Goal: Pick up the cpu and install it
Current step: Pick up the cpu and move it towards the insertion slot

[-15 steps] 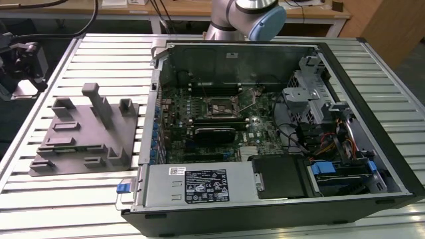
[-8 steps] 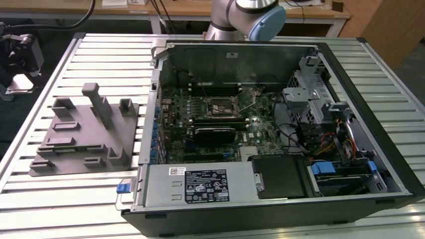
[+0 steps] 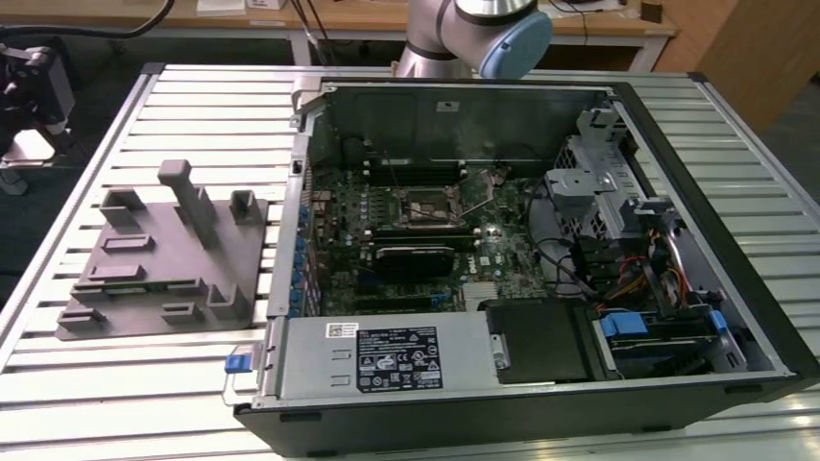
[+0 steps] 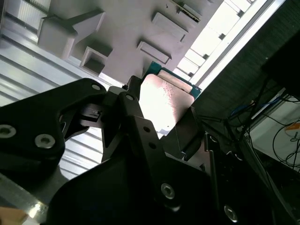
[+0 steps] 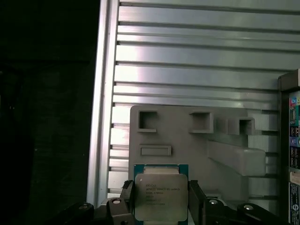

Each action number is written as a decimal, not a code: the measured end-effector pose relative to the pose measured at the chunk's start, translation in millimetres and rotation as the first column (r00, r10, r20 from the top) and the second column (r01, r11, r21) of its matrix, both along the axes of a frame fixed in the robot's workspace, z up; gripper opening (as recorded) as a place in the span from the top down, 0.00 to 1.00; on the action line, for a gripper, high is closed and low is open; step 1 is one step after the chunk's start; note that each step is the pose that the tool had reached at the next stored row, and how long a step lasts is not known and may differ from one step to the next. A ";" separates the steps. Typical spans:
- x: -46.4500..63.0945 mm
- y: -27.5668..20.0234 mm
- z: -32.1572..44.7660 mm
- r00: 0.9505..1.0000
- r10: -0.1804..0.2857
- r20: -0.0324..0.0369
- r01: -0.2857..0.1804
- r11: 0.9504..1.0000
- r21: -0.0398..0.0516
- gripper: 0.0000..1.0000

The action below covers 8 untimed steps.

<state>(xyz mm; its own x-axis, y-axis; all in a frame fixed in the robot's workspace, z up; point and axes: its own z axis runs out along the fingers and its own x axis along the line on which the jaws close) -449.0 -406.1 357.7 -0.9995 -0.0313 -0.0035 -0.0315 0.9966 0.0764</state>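
The cpu point(image 5: 159, 197), a flat square chip with a silvery metal top and a blue-green rim, sits between the two black fingers of my gripper point(image 5: 160, 202). One finger point(image 5: 125, 193) presses each side, so the gripper is shut on it. In the second wrist view the cpu point(image 4: 164, 98) shines brightly between the same fingers point(image 4: 187, 133). It hangs well above the grey fixture block point(image 5: 197, 140). In the exterior view the black socket point(image 3: 423, 204) lies in the middle of the motherboard inside the open computer case point(image 3: 717, 240).
The grey fixture point(image 3: 160, 259), with upright posts and pockets, stands on the slatted metal table point(image 3: 77, 365) at the exterior view's left of the case. The arm's elbow point(image 3: 481, 29) rises behind the case. Power supply, cables and drive bays crowd the case's near and right parts.
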 end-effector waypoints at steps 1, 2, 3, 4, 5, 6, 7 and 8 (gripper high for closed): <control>0.0 0.0 2.1 1.000 0.000 0.000 0.000 1.000 0.000 0.46; 0.0 0.0 4.1 1.000 0.000 0.000 0.000 1.000 0.001 0.46; 0.0 0.0 6.2 1.000 0.000 0.000 0.000 1.000 0.001 0.46; 0.0 0.0 8.3 1.000 0.000 0.000 0.000 1.000 0.002 0.46; 0.0 0.0 10.6 1.000 0.000 0.000 0.000 1.000 0.002 0.46; 0.0 0.0 12.8 1.000 0.000 0.000 0.000 1.000 0.002 0.46; 0.0 0.0 15.0 1.000 0.000 0.000 0.000 1.000 0.003 0.46; 0.0 0.0 17.1 1.000 0.000 0.000 0.000 1.000 0.003 0.46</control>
